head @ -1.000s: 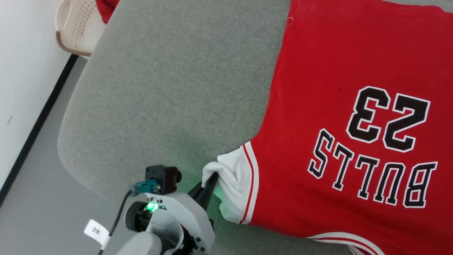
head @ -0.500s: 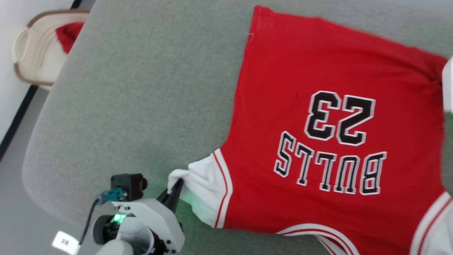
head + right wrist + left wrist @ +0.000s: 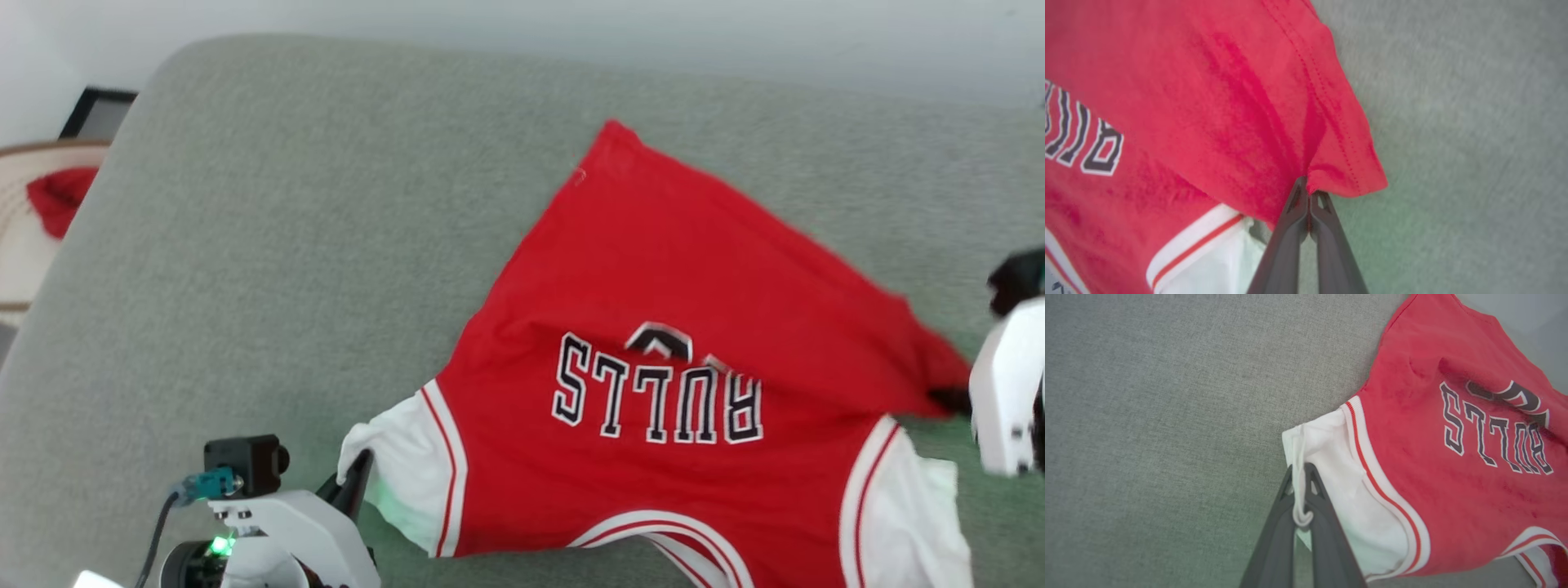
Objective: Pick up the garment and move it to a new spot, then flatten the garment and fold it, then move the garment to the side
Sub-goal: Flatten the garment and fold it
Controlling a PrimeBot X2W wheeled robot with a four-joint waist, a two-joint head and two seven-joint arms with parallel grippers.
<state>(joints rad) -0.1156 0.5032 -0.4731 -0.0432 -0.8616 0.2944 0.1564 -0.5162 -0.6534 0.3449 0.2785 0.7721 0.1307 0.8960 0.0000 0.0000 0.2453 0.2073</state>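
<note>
Garment [image 3: 653, 294], white sleeve [image 3: 1331, 453] in closed left tool [image 3: 1299, 477], red hem [image 3: 1349, 163] in closed right tool [image 3: 1309, 191].

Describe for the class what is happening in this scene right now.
A two-armed robot is working a red garment on a grey padded surface. Its left gripper is shut on the white sleeve edge, and its right gripper is shut on a red hem corner. That hem side is raised over the shirt body, so a fold hides most of the number. The fold is not yet flat.
</note>
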